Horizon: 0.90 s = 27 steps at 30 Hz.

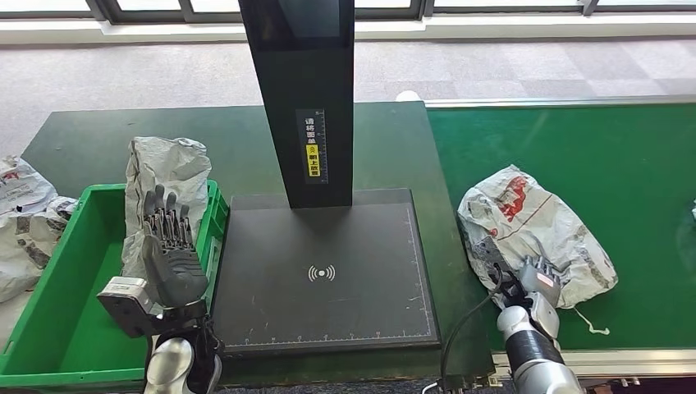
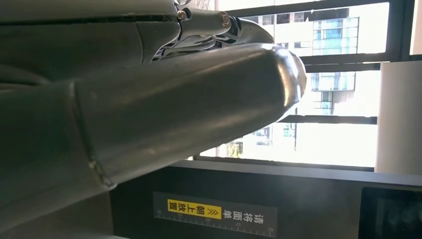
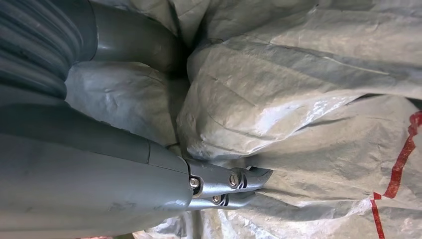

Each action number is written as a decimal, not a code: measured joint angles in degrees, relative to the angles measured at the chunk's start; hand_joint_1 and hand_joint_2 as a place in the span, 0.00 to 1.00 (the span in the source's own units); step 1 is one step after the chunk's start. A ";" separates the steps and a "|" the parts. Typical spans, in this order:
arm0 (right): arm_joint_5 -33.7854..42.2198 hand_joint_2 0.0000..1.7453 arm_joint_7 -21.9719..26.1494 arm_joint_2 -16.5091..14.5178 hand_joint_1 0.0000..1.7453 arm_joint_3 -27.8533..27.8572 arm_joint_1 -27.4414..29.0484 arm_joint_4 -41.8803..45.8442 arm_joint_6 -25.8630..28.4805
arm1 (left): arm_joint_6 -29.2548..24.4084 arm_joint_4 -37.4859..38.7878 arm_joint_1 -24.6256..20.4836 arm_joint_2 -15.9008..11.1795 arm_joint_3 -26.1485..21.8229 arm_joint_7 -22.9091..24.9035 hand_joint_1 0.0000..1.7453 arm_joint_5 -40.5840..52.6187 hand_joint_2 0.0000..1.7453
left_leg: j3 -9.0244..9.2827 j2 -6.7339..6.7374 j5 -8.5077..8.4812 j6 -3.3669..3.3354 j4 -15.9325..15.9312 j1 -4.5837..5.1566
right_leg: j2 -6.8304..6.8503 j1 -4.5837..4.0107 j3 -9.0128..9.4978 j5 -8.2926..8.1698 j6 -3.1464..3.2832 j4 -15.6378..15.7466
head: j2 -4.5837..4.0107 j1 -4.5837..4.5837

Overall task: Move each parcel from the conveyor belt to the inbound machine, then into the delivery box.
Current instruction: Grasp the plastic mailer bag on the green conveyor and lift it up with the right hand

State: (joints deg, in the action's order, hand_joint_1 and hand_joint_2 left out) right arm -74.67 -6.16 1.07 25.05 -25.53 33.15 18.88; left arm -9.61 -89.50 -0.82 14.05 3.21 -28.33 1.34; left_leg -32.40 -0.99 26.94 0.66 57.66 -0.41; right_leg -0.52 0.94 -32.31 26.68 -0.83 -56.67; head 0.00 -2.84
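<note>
Head view: black flat scanner platform w/ tall dark post [image 1: 328, 271] sits centre on the dark green table [image 1: 238, 139], wireless symbol on its plate, yellow-and-black label on the post. Green plastic crate [image 1: 57, 328] at the table's left edge. Crumpled grey plastic parcel bag [image 1: 164, 176] stands upright against the crate's right wall, robot's left hand [image 1: 168, 246] raised above it, fingers straight. More grey-white bags [image 1: 25, 217] just left of the crate. On the green conveyor belt [image 1: 591, 148], near its front edge, a wrinkled white-grey parcel bag w/ red print [image 1: 533, 226]; right hand [image 1: 525, 279] is at its near edge, touching it; grip can't be made out.
</note>
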 joint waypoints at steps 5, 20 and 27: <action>-1.69 1.00 0.48 0.16 1.00 0.93 -0.27 -0.36 -0.51 | -0.26 -0.20 0.11 0.02 0.02 0.49 0.00 0.63 0.00 | 0.01 -0.01 -0.01 -0.02 0.00 0.00 | 0.01 0.00 0.02 0.00 0.00 0.00 | 0.00 0.00; 4.09 1.00 9.41 -0.40 1.00 4.77 -0.50 -0.15 7.87 | -0.69 -1.40 1.40 0.04 0.01 0.64 0.00 1.27 0.00 | 0.00 -0.01 -0.01 -0.02 0.00 0.00 | 0.01 0.00 0.04 0.00 0.00 -0.01 | 0.00 0.01; 31.84 1.00 31.38 -5.20 1.00 6.75 3.17 13.91 3.06 | -1.04 -2.51 3.41 0.04 -0.04 -1.19 0.00 1.61 0.00 | -0.02 -0.02 -0.01 -0.01 -0.01 -0.01 | 0.03 -0.03 -0.03 0.02 0.01 -0.01 | 0.00 0.00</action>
State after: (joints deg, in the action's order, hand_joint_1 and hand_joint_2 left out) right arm -42.83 25.23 -4.12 31.80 -22.36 47.05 21.95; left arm -10.64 -92.01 2.59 14.10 3.18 -29.52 2.95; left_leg -32.41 -1.02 26.93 0.65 57.65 -0.42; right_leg -0.49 0.91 -32.34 26.69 -0.82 -56.68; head 0.00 -2.84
